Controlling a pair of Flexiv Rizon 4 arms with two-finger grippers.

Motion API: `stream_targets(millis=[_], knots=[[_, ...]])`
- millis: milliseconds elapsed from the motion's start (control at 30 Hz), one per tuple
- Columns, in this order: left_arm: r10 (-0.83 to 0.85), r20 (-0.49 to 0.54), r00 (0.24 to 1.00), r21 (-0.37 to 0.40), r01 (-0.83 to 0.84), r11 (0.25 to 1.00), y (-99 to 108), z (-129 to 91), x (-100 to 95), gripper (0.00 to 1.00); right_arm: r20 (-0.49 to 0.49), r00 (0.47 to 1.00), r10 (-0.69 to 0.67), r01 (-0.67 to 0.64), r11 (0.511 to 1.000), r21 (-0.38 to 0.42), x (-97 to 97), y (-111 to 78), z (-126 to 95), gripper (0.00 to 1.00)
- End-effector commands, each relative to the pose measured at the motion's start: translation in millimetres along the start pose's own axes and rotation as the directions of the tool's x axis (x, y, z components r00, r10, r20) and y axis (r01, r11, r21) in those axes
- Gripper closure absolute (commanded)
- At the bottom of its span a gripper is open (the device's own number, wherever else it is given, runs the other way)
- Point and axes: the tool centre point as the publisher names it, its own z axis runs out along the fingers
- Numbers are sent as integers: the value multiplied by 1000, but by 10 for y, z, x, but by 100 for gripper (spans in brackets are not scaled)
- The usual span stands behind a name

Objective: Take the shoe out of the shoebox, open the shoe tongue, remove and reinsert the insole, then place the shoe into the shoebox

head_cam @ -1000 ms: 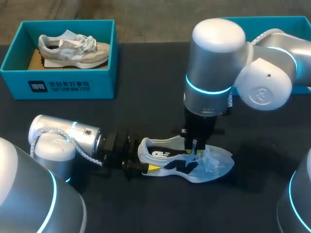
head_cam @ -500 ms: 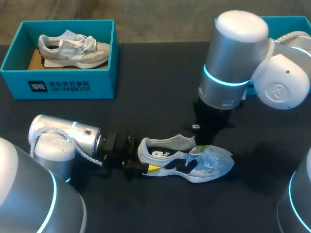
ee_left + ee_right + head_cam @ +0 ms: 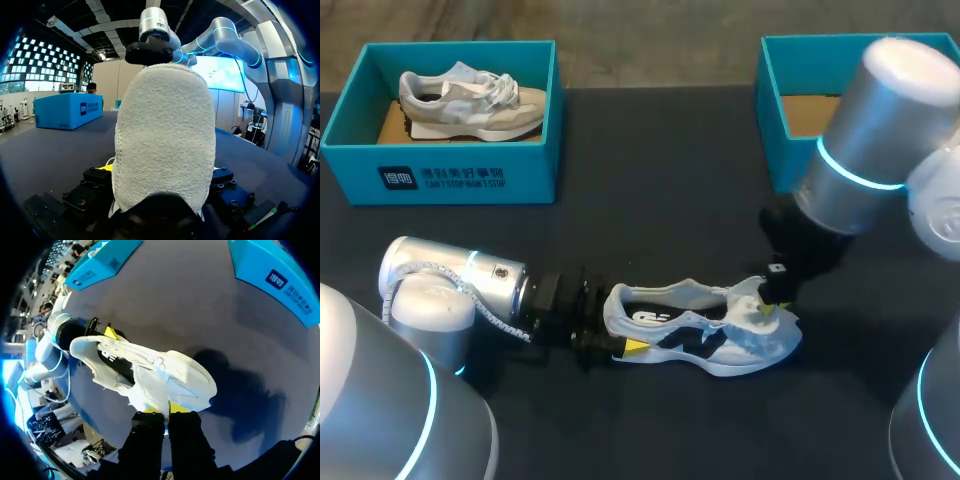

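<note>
A white and black shoe (image 3: 720, 345) stands upright on the dark table, toe to the right. My left gripper (image 3: 620, 345) comes in from the left and has its fingers on both sides of the heel. In the left wrist view the white heel (image 3: 165, 140) fills the space between those fingers. My right gripper (image 3: 770, 308) is over the forefoot, shut on the white tongue (image 3: 745, 305). The right wrist view shows the tongue (image 3: 150, 385) pinched in my right gripper (image 3: 167, 415) and drawn back over the toe of the shoe (image 3: 190, 377).
A teal shoebox (image 3: 450, 175) at the back left holds a second beige shoe (image 3: 470, 100). An open teal shoebox (image 3: 770, 110) stands at the back right, partly behind my right arm. Bare dark table lies between the boxes and the shoe.
My right arm has swung to the right, from above the shoe's opening to above its toe, drawing the tongue that way. The left arm and the shoe have stayed put.
</note>
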Motion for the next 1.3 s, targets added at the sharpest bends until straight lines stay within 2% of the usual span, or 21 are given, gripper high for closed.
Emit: stream_targets(millis=[33,267,300,367,400,433,600,833,967,1133,1167,1200,1233,1267,1300], knots=[[0,1,1000,-1,0,1000,47,15,6,100,-321,947,-13,6,1000,-21,-149,-71,38,100],[0,1,1000,-1,0,1000,47,15,6,100,-357,934,-33,27,999,-21,-192,-80,80,100],[0,1,1000,-1,0,1000,47,15,6,100,-354,935,-34,30,999,-17,-184,-83,76,89],[0,1,1000,-1,0,1000,47,15,6,100,-338,941,-34,33,999,-9,-167,-94,45,54],[0,1,1000,-1,0,1000,47,15,6,100,-329,944,-33,33,999,-4,-155,-102,18,14],[0,1,1000,-1,0,1000,47,15,6,100,-315,949,-28,29,1000,-1,-141,-113,-15,0],[0,1,1000,-1,0,1000,47,15,6,100,-210,977,-25,28,999,14,-2,-167,-229,0],[0,1,1000,-1,0,1000,47,15,6,100,-11,990,-139,140,990,20,396,-216,-560,0],[0,1,1000,-1,0,1000,47,15,6,100,92,964,-249,248,969,23,616,-242,-691,0],[0,1,1000,-1,0,1000,47,15,6,100,193,891,-410,405,912,70,877,-235,-792,0],[0,1,1000,-1,0,1000,47,15,6,100,209,872,-443,435,896,85,925,-228,-804,7],[0,1,1000,-1,0,1000,47,15,6,100,224,844,-487,475,873,108,960,-217,-810,41],[0,1,1000,-1,0,1000,47,15,6,100,237,814,-530,519,847,113,995,-211,-813,68],[0,1,1000,-1,0,1000,47,15,6,100,238,780,-579,567,814,123,1024,-207,-818,100],[0,1,1000,-1,0,1000,47,15,6,100,242,749,-617,600,786,147,1051,-198,-815,100]])
